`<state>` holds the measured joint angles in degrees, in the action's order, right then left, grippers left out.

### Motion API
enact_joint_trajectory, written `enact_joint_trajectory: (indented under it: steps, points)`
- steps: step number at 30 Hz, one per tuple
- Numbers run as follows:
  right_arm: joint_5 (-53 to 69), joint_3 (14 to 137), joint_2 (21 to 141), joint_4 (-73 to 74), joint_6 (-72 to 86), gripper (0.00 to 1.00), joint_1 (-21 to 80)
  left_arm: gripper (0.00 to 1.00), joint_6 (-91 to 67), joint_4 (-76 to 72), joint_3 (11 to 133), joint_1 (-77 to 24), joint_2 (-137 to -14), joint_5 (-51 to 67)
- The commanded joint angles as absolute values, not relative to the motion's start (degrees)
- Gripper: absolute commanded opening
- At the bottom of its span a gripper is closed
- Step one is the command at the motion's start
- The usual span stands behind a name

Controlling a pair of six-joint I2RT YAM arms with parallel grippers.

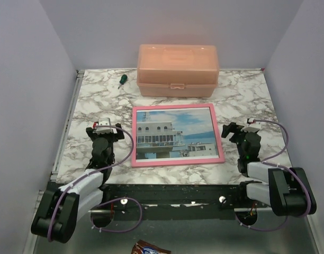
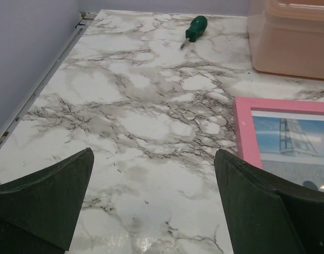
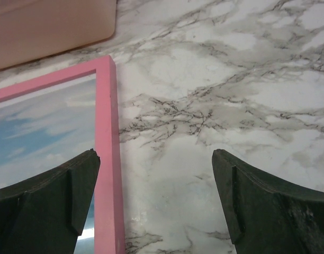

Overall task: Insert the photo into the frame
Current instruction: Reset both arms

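Note:
The pink frame [image 1: 177, 160] lies flat, front up, in the middle of the marble table, and the photo [image 1: 175, 133] of a white ship under blue sky shows inside it. My left gripper [image 1: 104, 129] hovers open just left of the frame, nothing between its fingers; its view catches the frame's left corner [image 2: 244, 127]. My right gripper [image 1: 239, 130] stands open just right of the frame. In the right wrist view its left finger [image 3: 56, 196] overlaps the frame's right edge [image 3: 106, 132], with bare marble between the fingers.
A translucent peach plastic box [image 1: 178, 70] with a latched lid stands behind the frame. A green-handled screwdriver [image 1: 122, 79] lies at the back left. A metal rail [image 1: 64, 132] runs along the table's left edge. Walls close in on three sides.

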<state>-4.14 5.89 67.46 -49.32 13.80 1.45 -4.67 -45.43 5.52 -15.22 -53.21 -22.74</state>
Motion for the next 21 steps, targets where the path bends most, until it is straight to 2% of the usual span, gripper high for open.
enact_joint_trajectory:
  steps: [1, 4, 8, 10, 12, 14, 17, 21]
  points:
    - [-8.2, 6.3, 73.0, -65.7, 10.9, 0.95, 1.7, 0.98, -0.4, -63.2, 5.8, -13.1, -59.9, -22.1]
    - [-7.8, 7.1, 77.9, -71.6, 10.5, 0.95, 1.7, 0.98, 2.9, -65.1, 8.0, -11.6, -64.5, -21.1]
    - [-7.3, 7.2, 89.6, -83.2, 9.9, 0.96, 1.7, 0.98, 2.5, -81.5, 5.9, -8.5, -75.8, -18.4]
    - [-6.8, 7.9, 95.1, -90.1, 9.2, 0.97, 1.7, 0.98, 1.4, -73.5, 8.9, -8.3, -74.0, -17.3]
    - [-5.7, 10.5, 90.7, -76.9, 8.6, 0.97, 1.7, 0.98, 0.3, -67.0, 11.7, -6.4, -74.1, -15.0]
    - [-5.2, 13.3, 93.8, -77.8, 8.5, 0.99, 1.8, 0.99, 0.3, -65.9, 11.6, -6.2, -73.5, -15.0]
    - [1.4, 15.0, 92.6, -71.7, 5.9, 1.00, 1.8, 0.98, 0.3, -66.7, 11.7, -6.2, -73.9, -15.0]
    - [0.9, 15.1, 92.9, -72.5, 6.2, 1.00, 1.8, 0.99, 0.3, -66.4, 11.7, -6.2, -73.8, -15.0]
